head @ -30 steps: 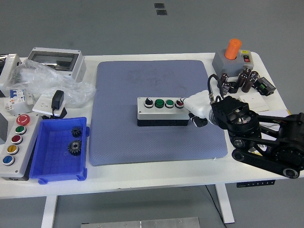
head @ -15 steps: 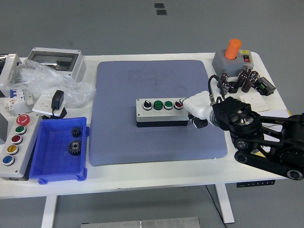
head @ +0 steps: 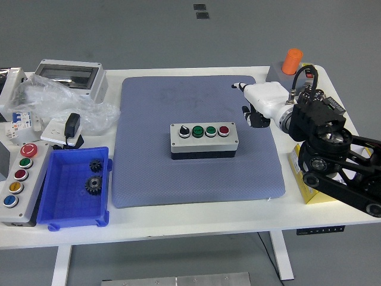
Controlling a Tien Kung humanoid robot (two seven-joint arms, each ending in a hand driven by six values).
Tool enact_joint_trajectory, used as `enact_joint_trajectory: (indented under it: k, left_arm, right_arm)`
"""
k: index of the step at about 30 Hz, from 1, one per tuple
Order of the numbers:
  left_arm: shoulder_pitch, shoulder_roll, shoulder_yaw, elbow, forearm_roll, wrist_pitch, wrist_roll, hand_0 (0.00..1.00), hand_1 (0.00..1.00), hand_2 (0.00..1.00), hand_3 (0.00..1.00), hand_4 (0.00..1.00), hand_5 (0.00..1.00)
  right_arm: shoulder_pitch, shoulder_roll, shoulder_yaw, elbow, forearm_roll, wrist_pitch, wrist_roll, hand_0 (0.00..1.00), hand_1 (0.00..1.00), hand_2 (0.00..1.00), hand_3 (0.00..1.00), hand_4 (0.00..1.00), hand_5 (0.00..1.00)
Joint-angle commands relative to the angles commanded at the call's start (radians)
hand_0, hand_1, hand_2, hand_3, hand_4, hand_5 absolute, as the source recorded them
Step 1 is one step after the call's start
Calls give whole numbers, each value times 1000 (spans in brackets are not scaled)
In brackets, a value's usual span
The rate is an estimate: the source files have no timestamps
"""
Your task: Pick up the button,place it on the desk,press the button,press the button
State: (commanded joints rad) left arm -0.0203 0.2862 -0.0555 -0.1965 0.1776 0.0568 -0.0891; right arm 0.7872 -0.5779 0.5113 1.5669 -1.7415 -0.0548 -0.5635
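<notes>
Your right hand comes in from the right edge on a black arm and hangs over the far right part of the blue mat; its white shell hides most of the fingers, so you cannot tell whether they are spread or curled, and nothing is visibly held. Nearer to you than the hand and to its left, the button box sits on the middle of the mat, clear of the hand, with a black knob, two green buttons and a red button in a row on its grey top, the red one being the closest to the hand. Under the arm, at the right edge of the table, a yellow box shows partly. Well off to the left of the hand, at the near left, a blue tray holds two dark gears, and beside it lies a long grey panel with coloured buttons. Farther back on that side are a crumpled clear bag and a grey case with a clear lid. Just behind the hand, at the far right corner, an orange cylinder stands up.
</notes>
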Motion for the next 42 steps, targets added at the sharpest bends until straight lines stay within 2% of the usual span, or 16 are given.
enact_joint_trajectory:
  k: [4,5,7,10,11,16,17,23,24,29,30,35,36,38,41,42]
  left_arm:
    - [5,-4,0,0,1,6,11,586,624,605,607,567,469]
    - [6,-4,-2,0,3,8,15,588,624,606,607,568,472]
    - [7,-5,-8,-1,10,14,26,588,624,606,607,568,472]
    - [8,-7,-16,-2,21,22,37,588,624,606,607,568,472]
    - [8,-8,-18,-2,23,24,40,588,624,606,607,569,473]
    - [13,-12,-25,-2,29,27,49,588,624,606,607,569,473]
    - [14,-12,-26,-2,30,28,50,588,624,609,608,578,482]
    - [17,-14,-39,-2,38,27,53,588,624,609,608,578,482]
    - [17,-14,-42,-2,40,26,53,588,626,608,609,581,483]
    - [15,-15,-52,-1,45,26,53,588,626,608,609,581,483]
    - [15,-15,-53,-1,45,26,53,588,625,607,610,580,478]
    - [15,-17,-56,-1,46,26,53,588,625,607,610,580,478]
    - [16,-17,-56,-1,46,26,53,587,624,607,609,579,482]
    - [16,-17,-56,0,46,26,53,587,624,607,609,579,482]
    - [18,-17,-55,0,43,26,52,587,624,607,609,579,482]
    - [18,-17,-54,0,43,26,52,586,623,606,609,583,489]
  right_arm:
    - [-80,25,95,-65,100,-145,131,515,401,545,839,721,211]
    - [-98,36,119,-83,130,-180,166,731,710,800,920,984,580]
    - [-144,61,177,-130,211,-264,256,731,710,800,920,984,580]
    - [-199,86,243,-186,307,-349,361,731,710,800,920,984,580]
    - [-219,94,268,-206,346,-377,403,924,911,962,994,998,711]
    - [-314,114,373,-254,506,-475,592,924,911,962,994,998,711]
    - [-331,116,387,-259,532,-483,624,998,867,894,901,998,839]
    - [-423,135,432,-281,703,-494,821,998,867,894,901,998,839]
    - [-438,142,440,-284,736,-488,857,998,779,782,776,998,891]
    - [-487,177,483,-294,872,-443,1004,998,779,782,776,998,891]
    - [-494,183,495,-296,901,-434,1035,998,699,716,714,998,911]
    - [-515,188,542,-301,1024,-408,1157,998,699,716,714,998,911]
    - [-518,186,551,-301,1050,-404,1179,863,686,737,726,998,907]
    - [-524,184,564,-299,1099,-395,1209,863,686,737,726,998,907]
    - [-531,186,578,-291,1177,-363,1209,863,686,737,726,998,907]
    - [-533,188,583,-288,1205,-346,1209,684,747,790,770,998,918]
